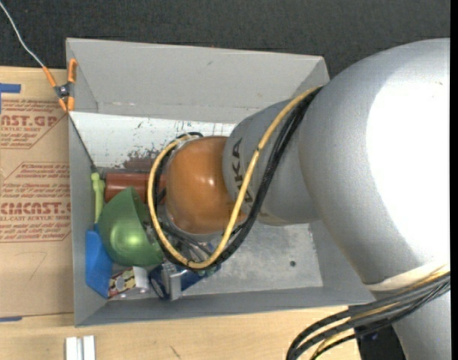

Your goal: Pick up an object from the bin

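One green bowl [127, 231], blue block [97, 266], illegibly labelled packet [128, 282] in bin [214, 81]

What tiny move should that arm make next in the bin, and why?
Probably a short, straight descent. The orange wrist cover hangs over the heap at the bin's left end, overlapping the green bowl, with a blue piece and a brown cylinder alongside. What lies under the cover is hidden, so this is a guess.
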`<state>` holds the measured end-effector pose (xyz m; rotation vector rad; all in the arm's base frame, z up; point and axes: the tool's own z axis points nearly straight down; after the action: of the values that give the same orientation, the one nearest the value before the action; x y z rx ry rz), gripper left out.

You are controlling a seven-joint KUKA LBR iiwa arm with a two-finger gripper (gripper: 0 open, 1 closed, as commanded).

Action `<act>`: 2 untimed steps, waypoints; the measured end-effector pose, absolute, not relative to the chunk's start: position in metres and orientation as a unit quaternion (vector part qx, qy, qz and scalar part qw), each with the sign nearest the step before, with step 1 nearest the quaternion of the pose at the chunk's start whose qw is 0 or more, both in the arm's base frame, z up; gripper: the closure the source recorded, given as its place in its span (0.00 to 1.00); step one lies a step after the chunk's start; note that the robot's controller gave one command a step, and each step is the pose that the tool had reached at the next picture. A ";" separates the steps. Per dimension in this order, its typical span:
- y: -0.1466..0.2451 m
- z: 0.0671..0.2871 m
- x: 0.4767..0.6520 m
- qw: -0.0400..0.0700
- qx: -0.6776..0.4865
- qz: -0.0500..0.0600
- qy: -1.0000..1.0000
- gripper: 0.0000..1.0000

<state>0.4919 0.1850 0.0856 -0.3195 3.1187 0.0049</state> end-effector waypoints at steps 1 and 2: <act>0.178 0.082 0.491 0.007 -0.267 0.005 0.964 1.00; 0.178 0.082 0.491 0.007 -0.267 0.005 0.964 1.00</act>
<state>0.4906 0.1783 0.0816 -0.8339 3.0144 0.0157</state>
